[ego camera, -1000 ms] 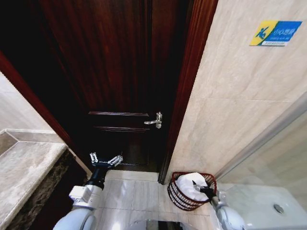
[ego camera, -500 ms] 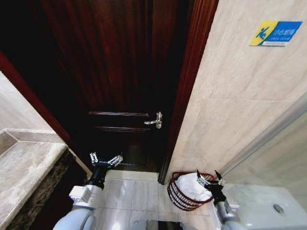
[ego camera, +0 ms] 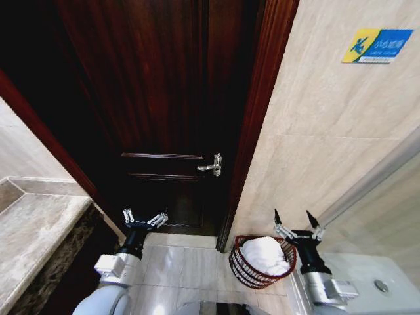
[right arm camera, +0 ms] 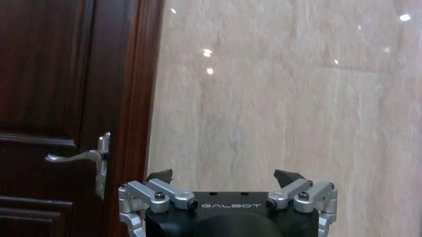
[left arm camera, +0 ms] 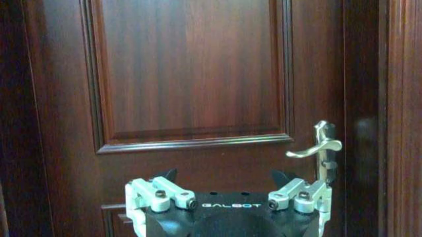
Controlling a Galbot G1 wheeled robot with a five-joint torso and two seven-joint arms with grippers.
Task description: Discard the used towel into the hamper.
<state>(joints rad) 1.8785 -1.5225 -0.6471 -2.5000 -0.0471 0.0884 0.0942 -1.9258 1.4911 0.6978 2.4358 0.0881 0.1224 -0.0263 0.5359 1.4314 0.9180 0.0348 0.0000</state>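
On floor at right, white towel (ego camera: 264,254) sits inside hamper (ego camera: 240,266) by door frame, right gripper (ego camera: 296,226) empty and spread well above rim, left gripper (ego camera: 144,218) spread, idle near door (ego camera: 164,98); drop looks done, next just retract.

1. A bathroom is shown, likely in a hotel or a home.
2. The wall (ego camera: 315,131) is clad in polished beige stone, and the floor (ego camera: 184,269) is laid with pale tiles.
3. A dark wooden door (ego camera: 164,98) with a silver lever handle (ego camera: 211,165) is seen shut.
4. A marble table (ego camera: 33,236) is seen at the left.
5. A blue and yellow slip-warning sign (ego camera: 377,45) is fixed on the wall.
6. A wire hamper (ego camera: 249,270) holding a white towel (ego camera: 266,254) is stood on the floor.
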